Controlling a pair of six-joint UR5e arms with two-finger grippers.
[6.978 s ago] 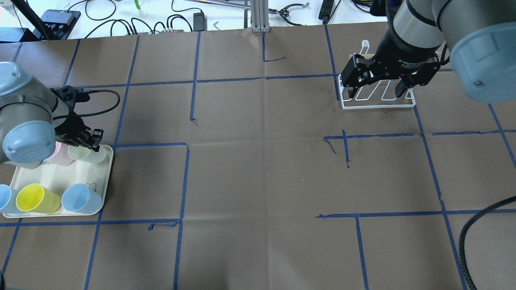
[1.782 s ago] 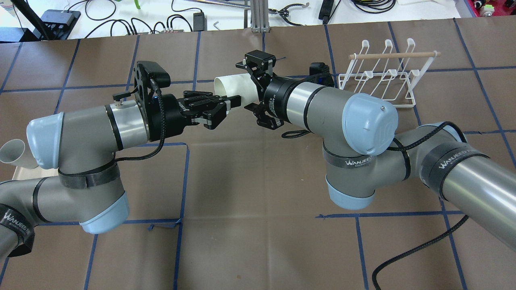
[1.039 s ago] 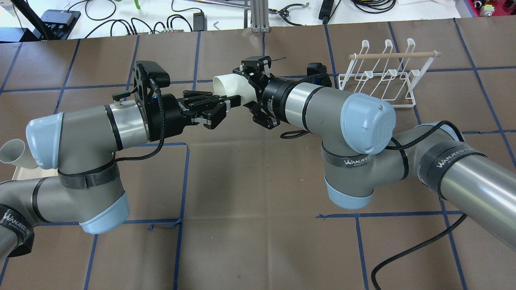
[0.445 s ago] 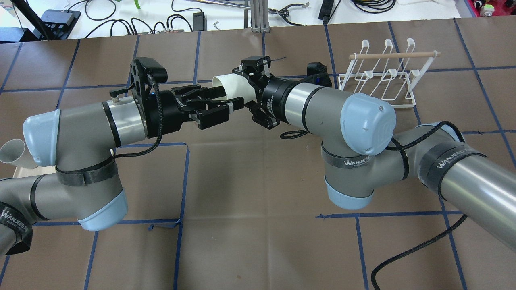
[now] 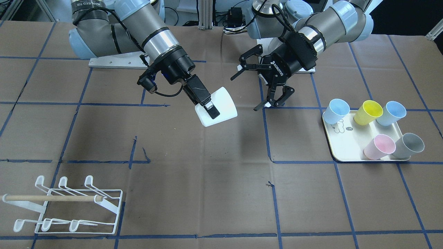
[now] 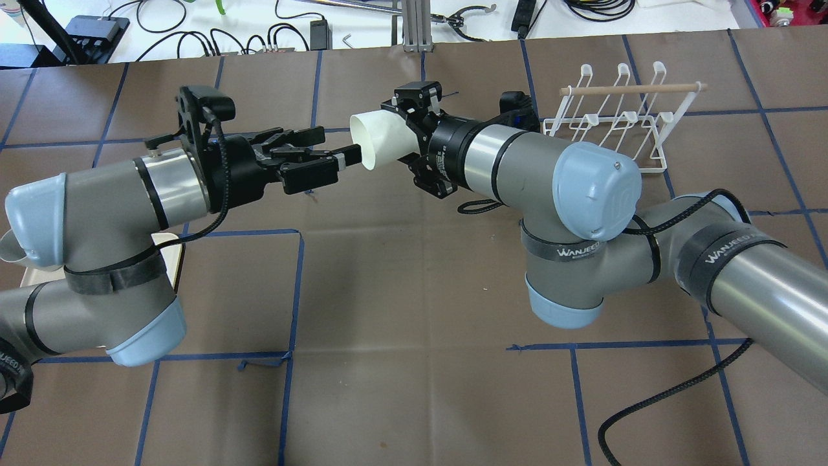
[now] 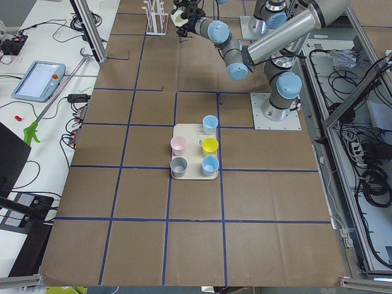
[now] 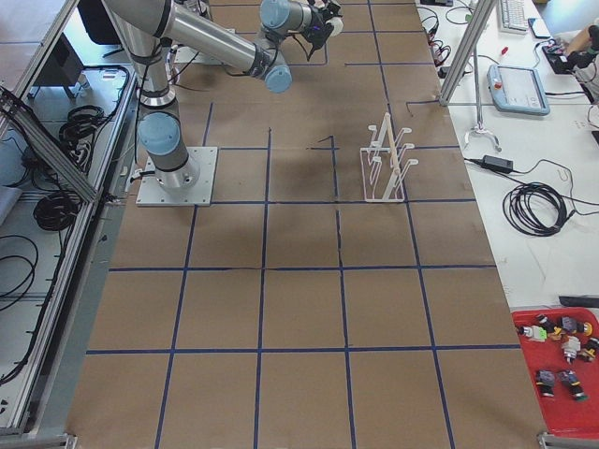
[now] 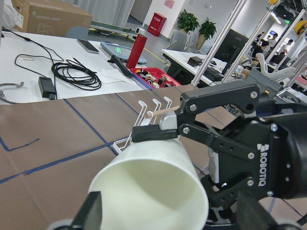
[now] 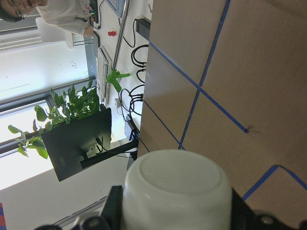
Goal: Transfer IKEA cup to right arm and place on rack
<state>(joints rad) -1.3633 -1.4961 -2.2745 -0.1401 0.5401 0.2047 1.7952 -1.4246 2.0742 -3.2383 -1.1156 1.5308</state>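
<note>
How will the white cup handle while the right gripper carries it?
Probably light and stiff: the white cup shows an undistorted round rim while pinched by the right gripper. Its smooth tapered wall could slip. Laid sideways, it would likely roll.

ROBOTIQ: left end effector (image 5: pixel 244 94). WANJEED: right arm strap (image 6: pixel 731 249).

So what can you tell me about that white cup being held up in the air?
The white cup is a plain, smooth tumbler, plastic by its look, tapering to a rounded base, and empty inside. It hangs tipped on its side above the brown-papered table, touching nothing but the right hand, whose two fingers pinch its walls towards the base. Its open mouth faces the left hand, which is open and a little apart from the rim.
</note>
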